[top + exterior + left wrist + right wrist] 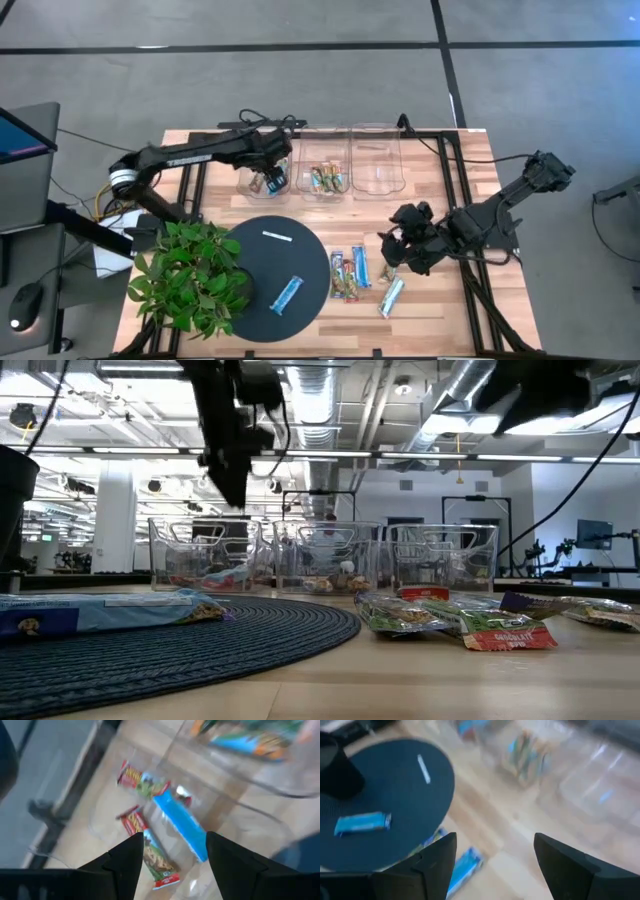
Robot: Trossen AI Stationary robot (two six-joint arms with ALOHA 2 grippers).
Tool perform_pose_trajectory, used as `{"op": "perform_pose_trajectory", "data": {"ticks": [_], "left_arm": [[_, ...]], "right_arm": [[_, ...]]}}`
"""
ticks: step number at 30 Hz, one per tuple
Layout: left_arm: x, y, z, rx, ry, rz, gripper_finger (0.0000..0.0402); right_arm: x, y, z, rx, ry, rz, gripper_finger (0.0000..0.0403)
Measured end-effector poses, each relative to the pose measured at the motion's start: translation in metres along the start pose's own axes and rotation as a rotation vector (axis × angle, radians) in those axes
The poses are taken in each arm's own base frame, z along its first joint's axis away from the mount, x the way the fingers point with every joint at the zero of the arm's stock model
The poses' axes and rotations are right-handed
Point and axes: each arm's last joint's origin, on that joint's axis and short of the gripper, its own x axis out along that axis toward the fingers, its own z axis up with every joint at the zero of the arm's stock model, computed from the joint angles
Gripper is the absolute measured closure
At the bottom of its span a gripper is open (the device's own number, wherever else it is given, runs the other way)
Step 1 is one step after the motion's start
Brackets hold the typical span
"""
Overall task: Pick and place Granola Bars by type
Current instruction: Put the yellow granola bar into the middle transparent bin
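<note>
**Left claw spread over the end bin, bars split between bins and surface**

Pale wooden surface under a dark frame, grey floor all round. Round dark mat near the front, leafy green plant at its left edge, thin white strip lying toward the mat's back. Beyond the surface in the low view: a large open hall with ceiling pipes, ducts and strip lights.

Three clear bins in a row along the far edge: left bin, middle bin, right bin.

Left claw poised above the left bin, fingers standing well apart, holding nothing. Directly beneath, in the left wrist view, a blue bar and two red-and-green wrapped bars lying on the bin floor; whether the blue one rests on top of a neighbour is hard to tell through the blur.

Several bars in the middle bin. One blue bar on the mat. A small cluster of bars on bare wood just right of the mat, a silvery bar a little farther right.

Right claw hanging over the surface right of that cluster, fingers wide apart, empty.
</note>
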Motion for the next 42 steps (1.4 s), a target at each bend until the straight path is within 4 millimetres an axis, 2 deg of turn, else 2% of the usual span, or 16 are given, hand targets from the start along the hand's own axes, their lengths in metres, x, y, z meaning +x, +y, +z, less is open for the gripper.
{"op": "perform_pose_trajectory", "data": {"ticks": [4,8,14,19,23,29,37,42], "left_arm": [[-0.037,-0.006,-0.007,0.081,-0.129,-0.030,0.0191],[-0.070,-0.010,-0.017,0.128,-0.243,-0.063,0.0191],[-0.099,-0.007,-0.029,0.119,-0.351,-0.052,0.0191],[-0.105,-0.005,-0.032,0.112,-0.371,-0.037,0.0191],[-0.105,-0.005,-0.032,0.117,-0.370,-0.037,0.0191],[-0.105,-0.005,-0.032,0.158,-0.372,-0.033,0.0191],[-0.105,-0.005,-0.032,0.166,-0.376,-0.033,0.0191],[-0.105,-0.005,-0.032,0.178,-0.376,-0.033,0.0191]], "right_arm": [[0.015,-0.005,-0.020,0.148,0.096,0.001,0.0143],[0.022,-0.011,-0.038,0.313,0.171,-0.031,0.0143],[0.030,-0.020,-0.057,0.589,0.308,-0.108,0.0143],[0.041,-0.012,-0.064,0.692,0.361,-0.135,0.0143],[0.061,-0.001,-0.078,0.704,0.473,-0.200,0.0143],[0.081,0.017,-0.087,0.732,0.472,-0.283,0.0143],[0.106,0.023,-0.101,0.771,0.536,-0.389,0.0143],[0.113,0.024,-0.104,0.760,0.556,-0.396,0.0143]]}}
